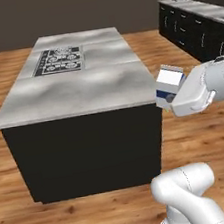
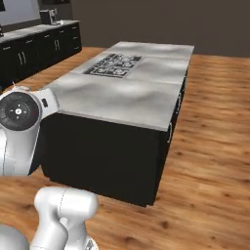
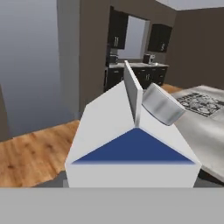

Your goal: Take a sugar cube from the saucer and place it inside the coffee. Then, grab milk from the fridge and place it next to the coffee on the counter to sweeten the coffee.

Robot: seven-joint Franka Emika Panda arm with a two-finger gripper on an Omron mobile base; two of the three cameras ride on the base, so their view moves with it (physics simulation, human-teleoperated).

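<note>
Here, your gripper (image 1: 168, 98) sits at the right centre of the left base view, with the milk (image 1: 169, 82) projecting from it toward the upper left, tilted, its white gable end and dark blue band showing just off the near right corner of the grey stove-topped island (image 1: 80, 88). In the hand view the carton (image 3: 131, 144) fills the lower centre of the frame, gable ridge pointing up and a silver cap on its right slope; the fingertips themselves are hidden behind it. You see the fingers spread to the carton's width and clamped on its sides, the carton held clear of the island and the wooden floor (image 1: 98, 212). The marbled counter (image 1: 205, 7) over black cabinets runs along the upper right of the left base view, well apart from the carton.
</note>
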